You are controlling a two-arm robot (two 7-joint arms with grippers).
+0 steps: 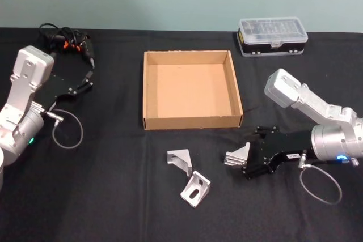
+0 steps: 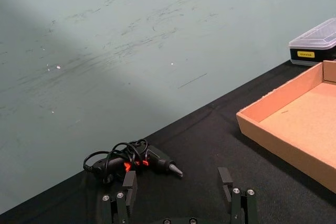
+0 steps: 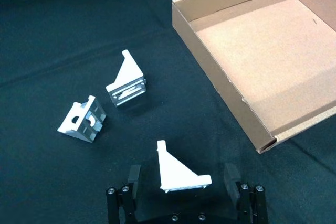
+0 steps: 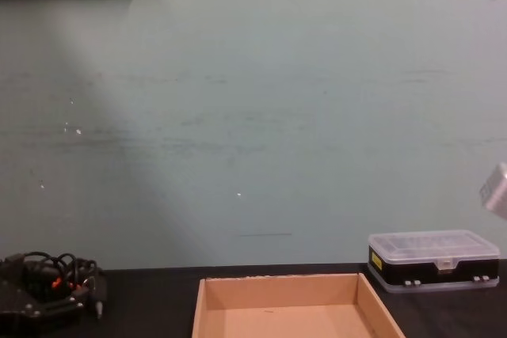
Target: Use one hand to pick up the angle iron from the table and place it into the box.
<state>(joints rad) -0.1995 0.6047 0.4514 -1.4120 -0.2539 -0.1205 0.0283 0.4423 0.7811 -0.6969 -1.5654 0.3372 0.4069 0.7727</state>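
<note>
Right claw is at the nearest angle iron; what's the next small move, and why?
Probably close the right claw: its open fingers straddle the angle iron on the table, a gap showing on each side, so nothing is gripped yet. The left claw sits parked, open, far left.

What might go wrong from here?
The right tool straddles one angle iron, open, with gaps either side; closing off-centre may tip or skew it. The near wall of the box lies on the way in, so a low carry may clip it. Left tool sits parked far left.
</note>
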